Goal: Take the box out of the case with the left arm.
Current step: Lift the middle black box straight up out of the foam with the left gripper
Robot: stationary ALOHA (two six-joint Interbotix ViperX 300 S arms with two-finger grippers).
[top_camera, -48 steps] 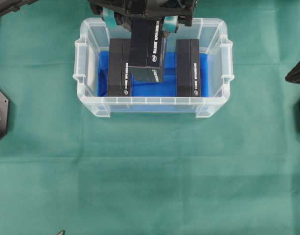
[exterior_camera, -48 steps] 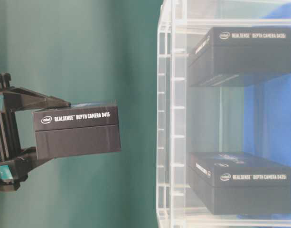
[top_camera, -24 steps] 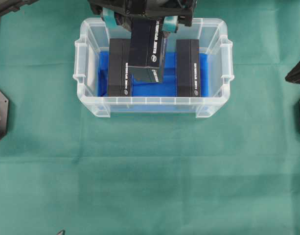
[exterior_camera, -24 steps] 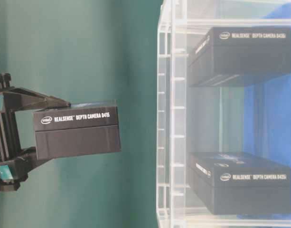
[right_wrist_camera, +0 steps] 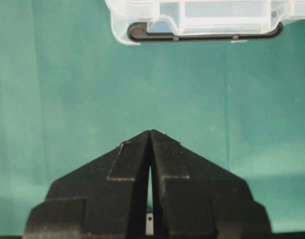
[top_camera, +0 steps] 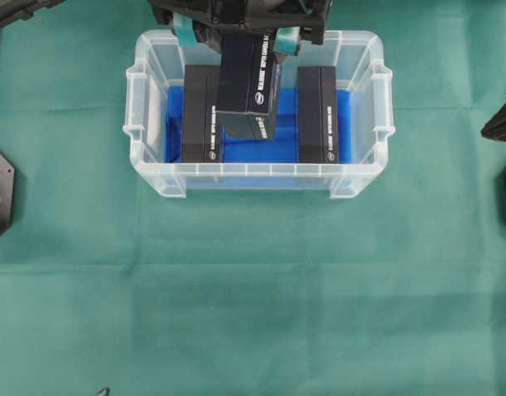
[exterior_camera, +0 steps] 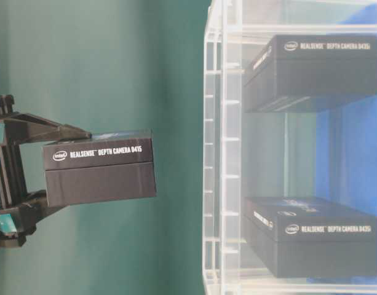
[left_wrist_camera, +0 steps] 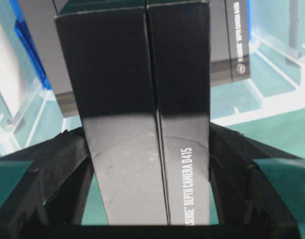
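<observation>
**RealSense box lifted clear, held above the case**

Nearest the left wrist camera, the left gripper [left_wrist_camera: 152, 164] is clamped on a black Intel RealSense depth camera box [left_wrist_camera: 142, 114], one finger against each long side. The teal pads [left_wrist_camera: 281, 174] show at the bottom corners of that view. Gripping across the narrow width gives the fingers two flat, parallel faces to press on, which probably explains the hold.

In the table-level view the same box [exterior_camera: 99, 167] hangs in the gripper [exterior_camera: 28, 172] with open air between it and the rim of the case [exterior_camera: 216, 153]. It sits slightly askew in the fingers rather than square. From overhead, the box [top_camera: 248, 82] is still over the case's footprint, so I judge the lift done and the carry-away and set-down not yet begun.

Farther off, in the clear plastic case [top_camera: 145, 132], two more black boxes remain on the blue cloth [top_camera: 273, 148]: one toward the left wall [top_camera: 201, 115], one toward the right wall [top_camera: 319, 115]. The gap between them is likely where the held box sat.

The green table cloth [top_camera: 253, 289] in front of the case offers room for placing it.

Well apart, the right gripper [right_wrist_camera: 150, 149] is closed on nothing, its pointed tips together, above the cloth beside a case handle [right_wrist_camera: 202, 35].
</observation>
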